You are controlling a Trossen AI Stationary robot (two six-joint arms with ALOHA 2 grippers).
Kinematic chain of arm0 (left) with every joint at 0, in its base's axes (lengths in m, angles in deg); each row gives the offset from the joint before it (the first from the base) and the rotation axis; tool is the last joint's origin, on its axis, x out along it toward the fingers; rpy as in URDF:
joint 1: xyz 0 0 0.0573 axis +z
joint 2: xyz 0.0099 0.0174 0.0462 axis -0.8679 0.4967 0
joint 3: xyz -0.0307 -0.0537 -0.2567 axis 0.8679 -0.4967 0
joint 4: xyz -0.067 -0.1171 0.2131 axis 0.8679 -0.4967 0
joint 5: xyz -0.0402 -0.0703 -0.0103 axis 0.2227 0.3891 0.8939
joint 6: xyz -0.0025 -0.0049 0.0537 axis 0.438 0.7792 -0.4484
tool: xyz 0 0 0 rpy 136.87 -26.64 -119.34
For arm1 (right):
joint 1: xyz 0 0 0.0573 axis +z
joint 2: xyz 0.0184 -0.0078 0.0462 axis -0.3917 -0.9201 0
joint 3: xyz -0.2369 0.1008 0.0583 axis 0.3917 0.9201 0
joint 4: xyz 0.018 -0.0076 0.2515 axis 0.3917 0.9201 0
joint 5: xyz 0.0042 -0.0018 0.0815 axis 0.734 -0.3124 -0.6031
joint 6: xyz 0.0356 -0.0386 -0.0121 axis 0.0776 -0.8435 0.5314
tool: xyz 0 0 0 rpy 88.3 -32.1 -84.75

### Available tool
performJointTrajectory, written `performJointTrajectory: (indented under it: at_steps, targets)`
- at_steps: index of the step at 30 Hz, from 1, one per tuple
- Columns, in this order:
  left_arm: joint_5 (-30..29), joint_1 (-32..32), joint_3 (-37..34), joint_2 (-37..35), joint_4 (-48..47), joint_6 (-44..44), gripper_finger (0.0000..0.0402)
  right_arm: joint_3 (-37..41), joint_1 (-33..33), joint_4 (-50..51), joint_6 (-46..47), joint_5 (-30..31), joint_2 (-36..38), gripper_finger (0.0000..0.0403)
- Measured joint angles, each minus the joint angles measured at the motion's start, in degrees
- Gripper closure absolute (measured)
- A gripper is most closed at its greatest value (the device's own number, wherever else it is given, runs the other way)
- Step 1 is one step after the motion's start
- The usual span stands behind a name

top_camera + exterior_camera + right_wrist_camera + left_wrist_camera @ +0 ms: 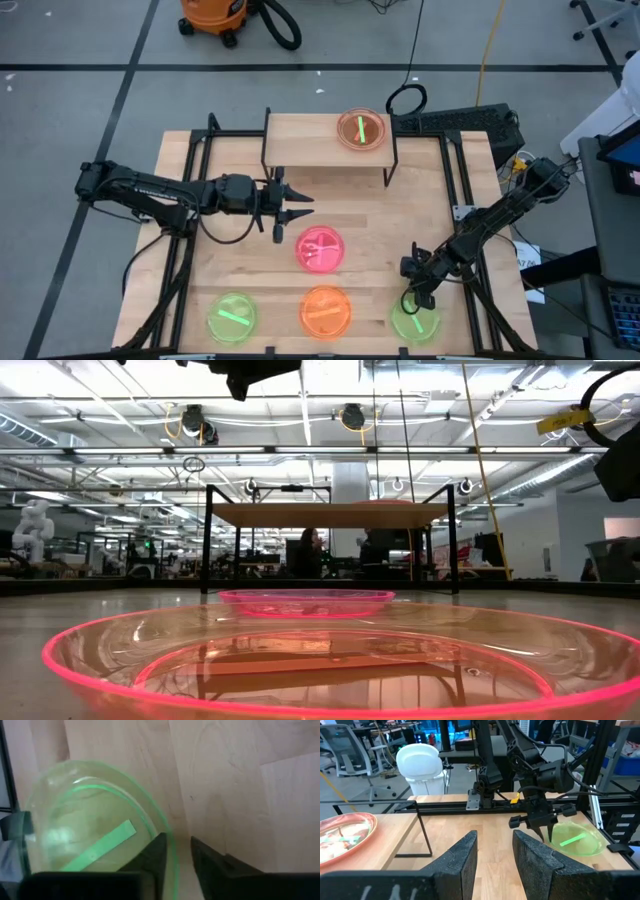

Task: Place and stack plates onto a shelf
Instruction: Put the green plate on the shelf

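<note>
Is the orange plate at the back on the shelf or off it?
On it: the orange plate lies flat on the shelf, near its right end.

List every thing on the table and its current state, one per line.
shelf: standing upright at the far side, one plate on it.
orange plate on shelf: placed, nothing stacked on it.
pink plate: flat at mid-table, free.
left green plate: flat at the near edge, free.
orange plate: flat at the near edge, free.
right green plate: on the table, rim between the fingers.
right gripper: straddling that rim.
left gripper: open, empty.
</note>
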Motion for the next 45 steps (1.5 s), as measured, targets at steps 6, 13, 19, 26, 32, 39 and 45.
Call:
performJointTrajectory:
  at_steps: [6,13,19,26,32,39,45]
  targets:
    - [0.0,0.0,0.0,0.0,0.0,0.0,0.027,0.0,0.0,-0.4,-1.3,-0.6,-0.1,0.0396]
    - [0.0,0.0,0.0,0.0,0.0,0.0,0.027,0.0,-0.1,-0.3,-1.2,2.2,0.9,0.0402]
    - [0.0,0.0,0.0,0.0,0.0,0.0,0.027,0.1,-0.4,-0.1,-1.1,10.5,5.8,0.0403]
    - [0.0,0.1,0.0,0.0,0.3,1.0,0.027,0.1,-3.6,-0.3,-3.9,21.6,13.1,0.0403]
    - [-1.1,1.4,0.2,-2.6,-1.0,-0.6,0.027,0.1,-8.4,-1.3,-8.6,26.9,17.9,0.0403]
    - [-1.6,3.2,0.2,-6.9,-2.1,-0.7,0.027,0.1,-17.1,-10.5,-17.6,31.0,20.6,0.0403]
    - [-2.0,4.7,0.2,-10.3,-3.3,-1.6,0.027,0.1,-28.8,-25.3,-26.0,31.1,20.6,0.0403]
